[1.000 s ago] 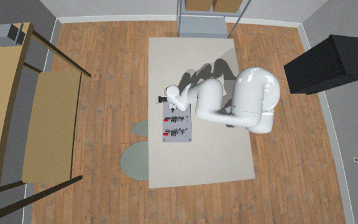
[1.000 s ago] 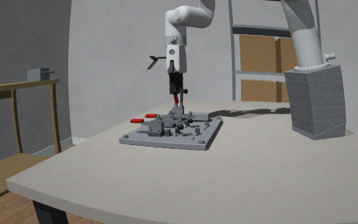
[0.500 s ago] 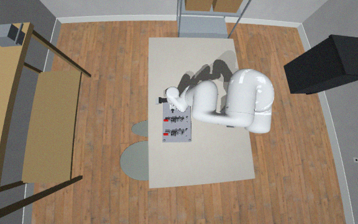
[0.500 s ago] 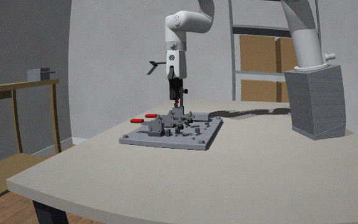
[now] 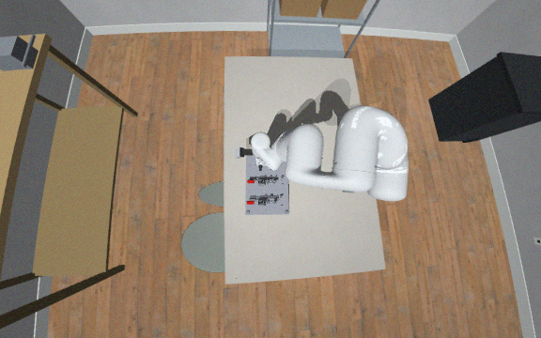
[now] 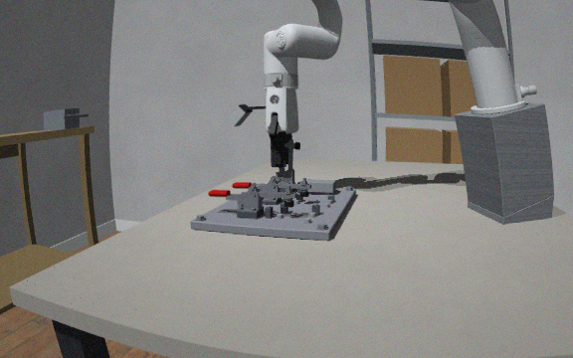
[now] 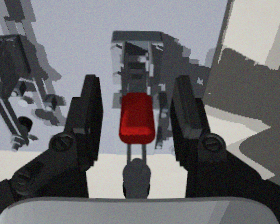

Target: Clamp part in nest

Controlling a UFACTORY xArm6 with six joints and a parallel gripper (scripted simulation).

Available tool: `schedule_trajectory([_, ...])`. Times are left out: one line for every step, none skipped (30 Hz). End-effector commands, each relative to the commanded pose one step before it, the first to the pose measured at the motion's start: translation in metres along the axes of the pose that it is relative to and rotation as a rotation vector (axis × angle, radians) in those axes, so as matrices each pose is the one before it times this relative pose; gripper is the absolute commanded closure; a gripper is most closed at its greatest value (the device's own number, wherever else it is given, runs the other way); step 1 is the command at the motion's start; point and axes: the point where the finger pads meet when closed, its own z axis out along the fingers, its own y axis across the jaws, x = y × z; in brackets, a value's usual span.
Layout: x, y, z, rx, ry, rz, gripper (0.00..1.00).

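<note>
Red and blocky, the handle (image 7: 137, 118) stood out only from the wrist, framed by the open gripper (image 7: 136, 93) (image 6: 280, 165), with gaps on either side; was masked by fingers from outside and by the arm (image 5: 355, 155) (image 6: 311, 41) from above. Looked apart, not clamped on anything. Just past the handle, saw the clamp (image 7: 137, 37) (image 6: 290, 161), its bar raised, dark tip (image 7: 136, 177) (image 6: 296, 145) visible beside the gripper from outside. Farther along the plate (image 5: 267, 209) (image 6: 262, 231) (image 7: 191, 15), found two more red handles, low and outstretched, in the exterior and top views. Spotted a grey block (image 6: 321, 187), likely the part, by the plate's far side only from outside; could not tell whether on or beside. Behind the table (image 5: 308, 235) (image 6: 316, 278) (image 7: 161, 175), noticed a shelf (image 5: 270, 28) (image 6: 374, 99).
</note>
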Motion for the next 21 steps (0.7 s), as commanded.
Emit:
schedule_trajectory([0.00138,0.00023,-0.00098,-0.00067,0.00317,-0.00013,0.53])
schedule_trajectory([0.00000,0.00000,0.00000,0.00000,0.00000,0.00000,0.53])
schedule_trajectory([0.00000,0.00000,0.00000,0.00000,0.00000,0.00000,0.53])
schedule_trajectory([0.00000,0.00000,0.00000,0.00000,0.00000,0.00000,0.53])
schedule_trajectory([0.00000,0.00000,0.00000,0.00000,0.00000,0.00000,0.53])
schedule_trajectory([0.00000,0.00000,0.00000,0.00000,0.00000,0.00000,0.53])
schedule_trajectory([0.00000,0.00000,0.00000,0.00000,0.00000,0.00000,0.53])
schedule_trajectory([0.00000,0.00000,0.00000,0.00000,0.00000,0.00000,0.53])
schedule_trajectory([0.00000,0.00000,0.00000,0.00000,0.00000,0.00000,0.53])
schedule_trajectory([0.00000,0.00000,0.00000,0.00000,0.00000,0.00000,0.53])
schedule_trajectory([0.00000,0.00000,0.00000,0.00000,0.00000,0.00000,1.00])
schedule_trajectory([0.00000,0.00000,0.00000,0.00000,0.00000,0.00000,1.00])
schedule_trajectory([0.00000,0.00000,0.00000,0.00000,0.00000,0.00000,1.00])
schedule_trajectory([0.00000,0.00000,0.00000,0.00000,0.00000,0.00000,1.00])
schedule_trajectory([0.00000,0.00000,0.00000,0.00000,0.00000,0.00000,1.00])
schedule_trajectory([0.00000,0.00000,0.00000,0.00000,0.00000,0.00000,1.00])
schedule_trajectory([0.00000,0.00000,0.00000,0.00000,0.00000,0.00000,1.00])
schedule_trajectory([0.00000,0.00000,0.00000,0.00000,0.00000,0.00000,1.00])
schedule_trajectory([0.00000,0.00000,0.00000,0.00000,0.00000,0.00000,1.00])
schedule_trajectory([0.00000,0.00000,0.00000,0.00000,0.00000,0.00000,1.00])
schedule_trajectory([0.00000,0.00000,0.00000,0.00000,0.00000,0.00000,1.00])
